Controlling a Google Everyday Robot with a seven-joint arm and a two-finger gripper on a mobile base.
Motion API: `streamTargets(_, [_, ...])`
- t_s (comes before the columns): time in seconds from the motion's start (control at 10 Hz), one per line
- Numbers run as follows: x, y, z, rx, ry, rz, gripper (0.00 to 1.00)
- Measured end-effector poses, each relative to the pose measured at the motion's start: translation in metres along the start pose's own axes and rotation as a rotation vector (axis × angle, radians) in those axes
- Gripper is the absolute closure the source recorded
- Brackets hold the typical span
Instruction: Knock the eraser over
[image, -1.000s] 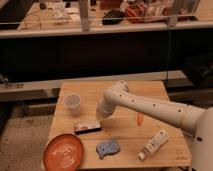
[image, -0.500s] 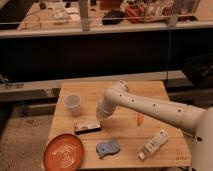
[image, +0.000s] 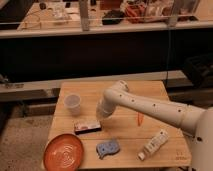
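Hovering hand (image: 101, 116) just above eraser (image: 87, 127)

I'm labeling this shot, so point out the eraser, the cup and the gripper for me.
eraser (image: 87, 126), camera view, on its whitish top face.
cup (image: 73, 103), camera view, on its front wall.
gripper (image: 102, 114), camera view, at its tip, just right of the eraser.

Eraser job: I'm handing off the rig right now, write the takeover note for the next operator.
Gripper: low over the wooden table, just above and right of the eraser, and right of the cup.
Eraser: near the table's front left, beside the orange plate, with the blue sponge in front.
Done: approach.
Left: whether it's already tipped is unclear; verify, then push it over.
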Motion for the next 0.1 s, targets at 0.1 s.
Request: streamTargets(0.1, [0.0,0.0,0.0,0.0,0.0,0.0,1.0])
